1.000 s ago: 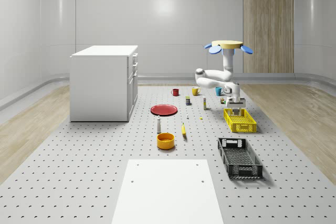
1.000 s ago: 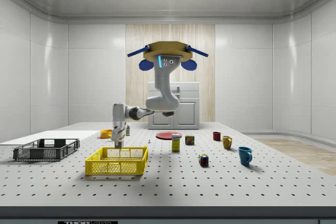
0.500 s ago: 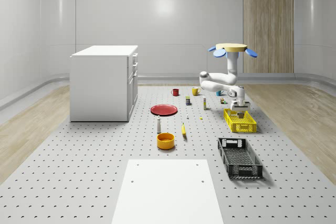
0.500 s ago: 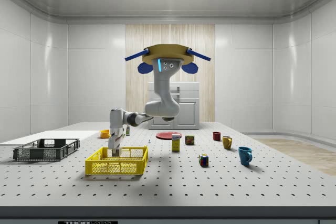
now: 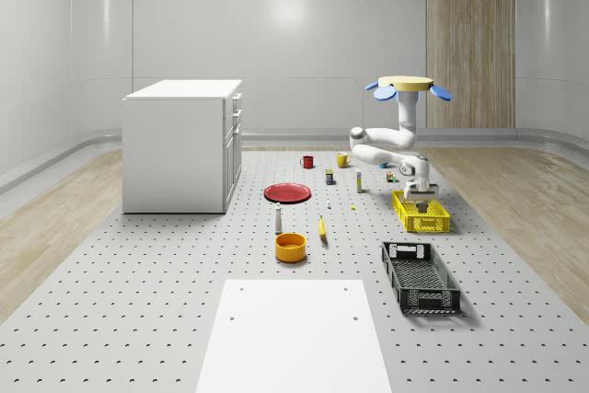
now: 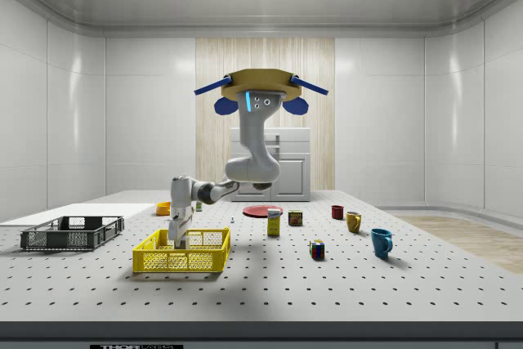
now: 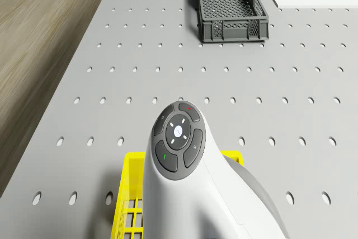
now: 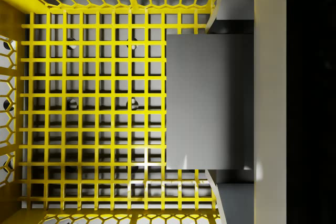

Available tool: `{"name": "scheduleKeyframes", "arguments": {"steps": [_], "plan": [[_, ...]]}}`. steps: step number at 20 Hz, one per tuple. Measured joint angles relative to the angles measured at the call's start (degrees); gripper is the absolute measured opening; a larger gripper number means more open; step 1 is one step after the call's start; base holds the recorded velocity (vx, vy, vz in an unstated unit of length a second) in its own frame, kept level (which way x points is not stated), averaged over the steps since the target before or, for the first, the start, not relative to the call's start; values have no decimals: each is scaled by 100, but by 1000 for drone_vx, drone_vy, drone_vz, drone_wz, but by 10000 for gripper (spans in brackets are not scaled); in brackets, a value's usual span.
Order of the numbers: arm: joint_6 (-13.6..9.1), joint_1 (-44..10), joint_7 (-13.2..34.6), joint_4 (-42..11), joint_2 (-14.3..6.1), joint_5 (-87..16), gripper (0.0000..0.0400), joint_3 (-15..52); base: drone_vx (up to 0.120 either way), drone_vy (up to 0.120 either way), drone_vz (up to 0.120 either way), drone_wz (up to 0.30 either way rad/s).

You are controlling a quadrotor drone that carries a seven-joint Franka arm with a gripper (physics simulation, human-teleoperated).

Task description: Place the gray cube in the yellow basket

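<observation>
Inside the yellow basket (image 6: 181, 251), gripper (image 6: 177, 242) is lowered below the rim, fingers (image 8: 235, 20) clamped on the gray cube (image 8: 209, 101), which hangs just above the basket's mesh floor. Nothing else lies in the basket. Drone (image 6: 260, 89) hovers over the table (image 6: 343, 284) beside the basket, toward the side view's right. Black crate (image 5: 420, 276) sits near the basket, nothing in it. Orange bowl (image 5: 290, 247) stands well apart.
</observation>
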Motion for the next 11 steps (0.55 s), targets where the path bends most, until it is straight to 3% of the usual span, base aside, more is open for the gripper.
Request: {"name": "scheduleKeyframes", "arguments": {"steps": [4,11], "plan": [[7,-7,-6,22,21,-64,361,-62,0,0,0,0],[-135,66,-14,-83,36,199,392,228,0,0,0,0]]}}
